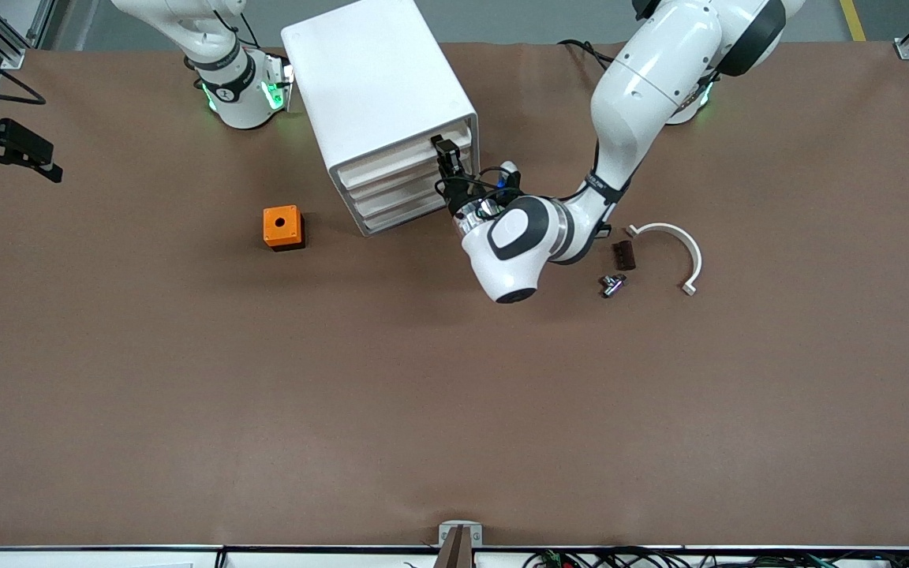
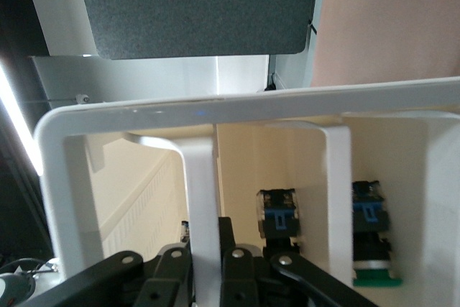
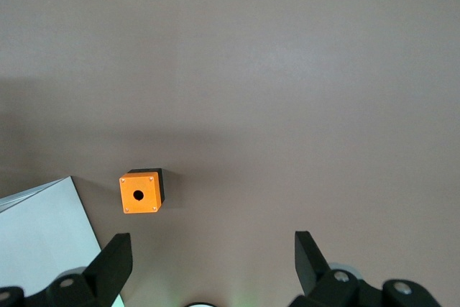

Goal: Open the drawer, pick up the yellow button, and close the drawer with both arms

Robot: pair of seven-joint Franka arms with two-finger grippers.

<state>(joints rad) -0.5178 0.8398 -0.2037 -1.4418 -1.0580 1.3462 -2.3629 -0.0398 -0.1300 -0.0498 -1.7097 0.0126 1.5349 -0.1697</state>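
The white cabinet (image 1: 379,87) stands near the robots' bases. Its top drawer (image 1: 391,163) sits almost fully in. My left gripper (image 1: 445,154) is at that drawer's front, at the corner toward the left arm's end. In the left wrist view the left gripper (image 2: 205,249) is shut on the drawer's thin white front wall (image 2: 201,192). Two black-blue push-button bodies (image 2: 277,210) (image 2: 368,210) lie in two lower drawers. One has a green cap; no orange cap shows, so the button is not identifiable. My right gripper (image 3: 213,257) hangs open and empty high over the table.
An orange cube with a hole (image 1: 282,227) sits beside the cabinet toward the right arm's end. A white curved bracket (image 1: 679,252), a small dark block (image 1: 623,255) and a small metal part (image 1: 612,284) lie toward the left arm's end. Three lower drawers (image 1: 399,207) are closed.
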